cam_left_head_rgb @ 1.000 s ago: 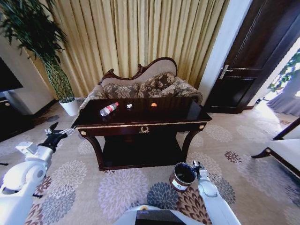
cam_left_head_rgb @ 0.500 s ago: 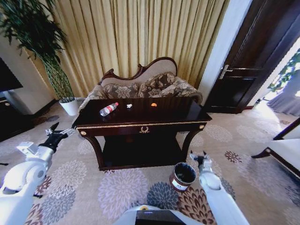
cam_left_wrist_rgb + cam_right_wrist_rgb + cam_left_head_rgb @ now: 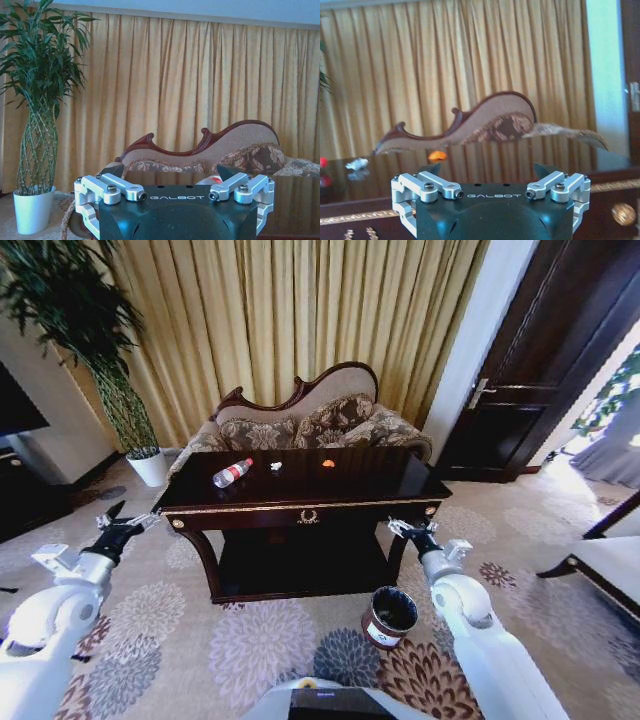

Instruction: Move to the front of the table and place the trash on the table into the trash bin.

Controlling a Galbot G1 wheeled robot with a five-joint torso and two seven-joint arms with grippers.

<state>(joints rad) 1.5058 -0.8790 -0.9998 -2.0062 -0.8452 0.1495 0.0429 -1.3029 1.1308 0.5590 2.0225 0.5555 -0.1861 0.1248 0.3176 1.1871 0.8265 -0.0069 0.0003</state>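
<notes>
A wrist camera looks level across a dark glossy table (image 3: 520, 155) toward a wall of gold pleated curtains (image 3: 470, 65). At the near edge sits the right gripper (image 3: 490, 172), a black body with silver finger mounts; its two dark fingertips (image 3: 544, 170) stand wide apart with nothing between them. On the tabletop lie a small orange piece (image 3: 437, 155) and, farther to one side, a white crumpled scrap (image 3: 357, 163), each mirrored in the polish. A red cap (image 3: 322, 162) peeks in at the picture's edge. Behind the table rises a carved wooden sofa back (image 3: 470, 122) with patterned upholstery. A gold trim line (image 3: 612, 186) runs along the table's front
</notes>
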